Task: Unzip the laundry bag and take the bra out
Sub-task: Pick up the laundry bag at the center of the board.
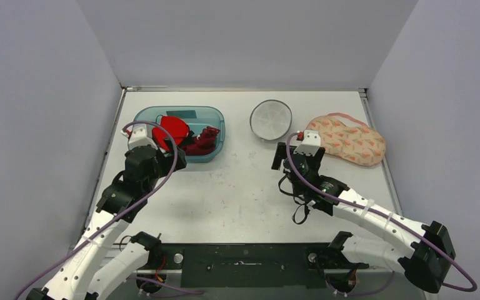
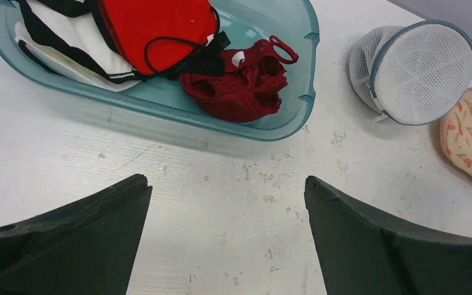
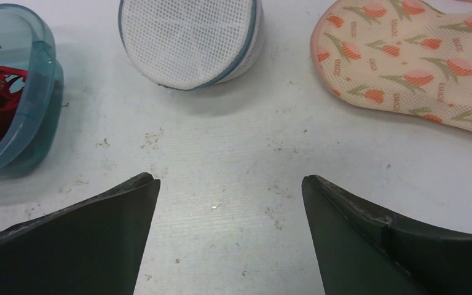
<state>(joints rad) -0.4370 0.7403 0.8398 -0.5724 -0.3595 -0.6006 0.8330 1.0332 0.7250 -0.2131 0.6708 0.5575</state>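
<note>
A round white mesh laundry bag (image 1: 270,119) (image 2: 415,70) (image 3: 187,37) with grey-blue trim stands at the back middle of the table, its zipper pull (image 2: 378,117) hanging at the lower left edge. To its right lies a peach floral mesh bag (image 1: 347,139) (image 3: 405,61). Neither bag's contents show through the mesh. My right gripper (image 1: 297,156) (image 3: 230,178) is open over bare table just in front of both bags. My left gripper (image 1: 165,156) (image 2: 226,181) is open and empty over the table by the near side of a teal tub.
The teal plastic tub (image 1: 219,119) (image 2: 307,74) at the back left holds a bright red bra (image 2: 153,31), a dark red lace garment (image 2: 239,83) and a white and black one. Walls close in the table on three sides.
</note>
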